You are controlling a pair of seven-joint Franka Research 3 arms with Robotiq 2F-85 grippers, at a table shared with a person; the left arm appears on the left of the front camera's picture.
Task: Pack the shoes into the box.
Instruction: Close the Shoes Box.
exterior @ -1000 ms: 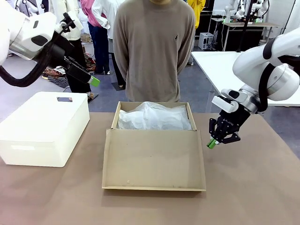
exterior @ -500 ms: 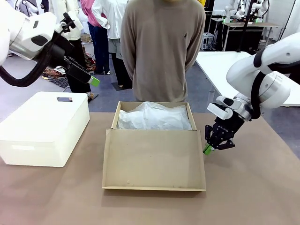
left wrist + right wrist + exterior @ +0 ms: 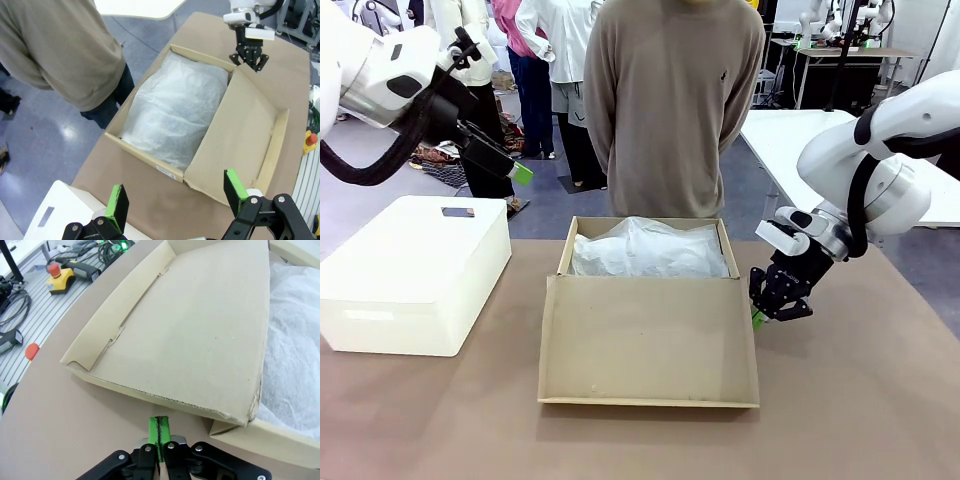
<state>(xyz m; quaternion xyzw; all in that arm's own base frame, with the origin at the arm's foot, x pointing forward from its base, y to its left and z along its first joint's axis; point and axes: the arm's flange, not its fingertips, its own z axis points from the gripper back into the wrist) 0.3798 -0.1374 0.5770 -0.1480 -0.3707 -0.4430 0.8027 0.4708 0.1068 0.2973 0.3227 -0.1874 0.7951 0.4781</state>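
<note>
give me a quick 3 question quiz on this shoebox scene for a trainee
1. True or false: the right tool is shut, low beside the box.
2. What shows inside the box? A) black shoes B) white tissue paper C) a yellow cable
3. Which tool is open, held up off the table?

Key: 1 true. 2 B. 3 the left tool.
</note>
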